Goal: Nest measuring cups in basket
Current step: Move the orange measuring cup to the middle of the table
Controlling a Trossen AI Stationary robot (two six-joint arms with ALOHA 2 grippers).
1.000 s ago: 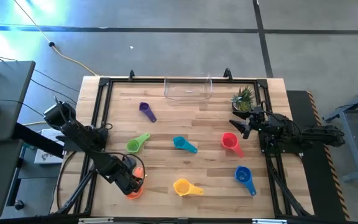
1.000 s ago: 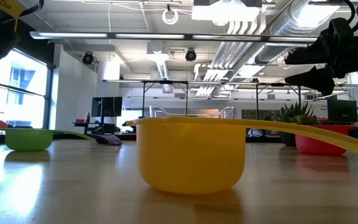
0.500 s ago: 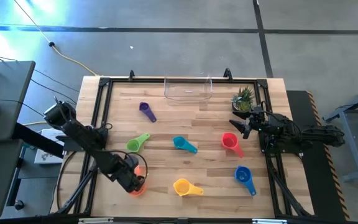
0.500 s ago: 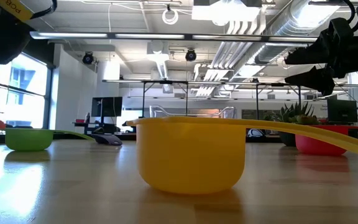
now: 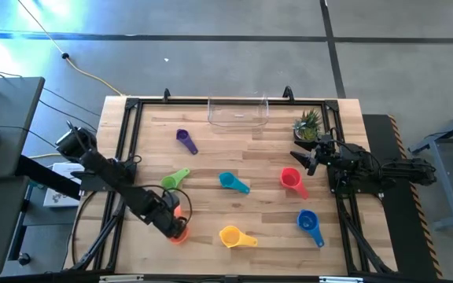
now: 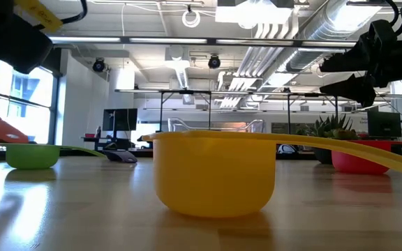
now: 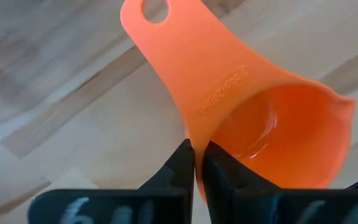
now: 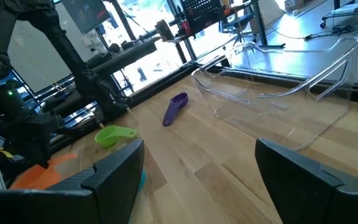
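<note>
Left tool (image 7: 196, 163) shifted inward, now clamped on orange cup (image 7: 272, 134) rim; right tool (image 8: 194, 171) open.

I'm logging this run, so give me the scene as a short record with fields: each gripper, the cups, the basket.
left gripper: shut on the orange cup, near table edge
right gripper: open, waiting above the table beside the red cup
basket: far edge, no cups inside
cups loose on table: purple, green, teal, red, yellow, blue

Grey concrete floor (image 5: 234, 55), exposed ceiling ducts (image 6: 285, 31), tall window (image 6: 19, 94), dark side desk (image 5: 2, 118)
</note>
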